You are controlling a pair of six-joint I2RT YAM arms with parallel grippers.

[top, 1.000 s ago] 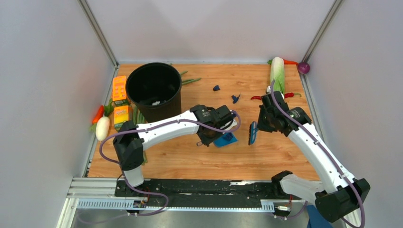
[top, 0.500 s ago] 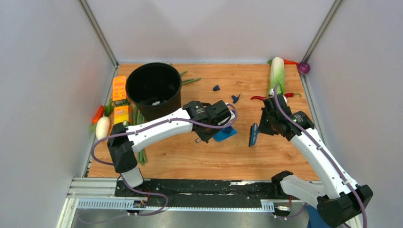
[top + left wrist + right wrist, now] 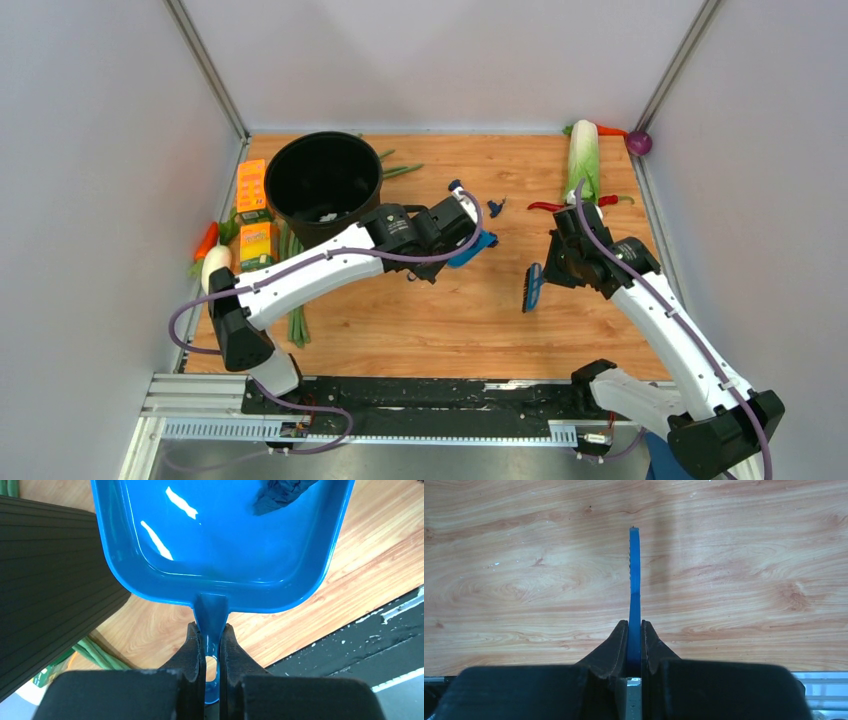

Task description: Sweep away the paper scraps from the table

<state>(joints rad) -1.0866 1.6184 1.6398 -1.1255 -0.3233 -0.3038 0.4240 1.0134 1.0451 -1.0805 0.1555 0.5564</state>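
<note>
Stretching the left arm out beside the black bin (image 3: 323,185), left claw (image 3: 212,632) pinching tight on the blue dustpan (image 3: 220,540) handle. Holding one of the paper scraps (image 3: 280,495) in the pan, others lying on the bench (image 3: 480,320) just beyond. Bending the right arm, right claw (image 3: 634,627) gripping the blue brush (image 3: 634,580) edge-on.

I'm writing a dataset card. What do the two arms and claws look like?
The left arm and right arm have white shells, black joints and a loose purple cable alongside. The left claw and right claw are matte black with wedge-shaped fingers.
</note>
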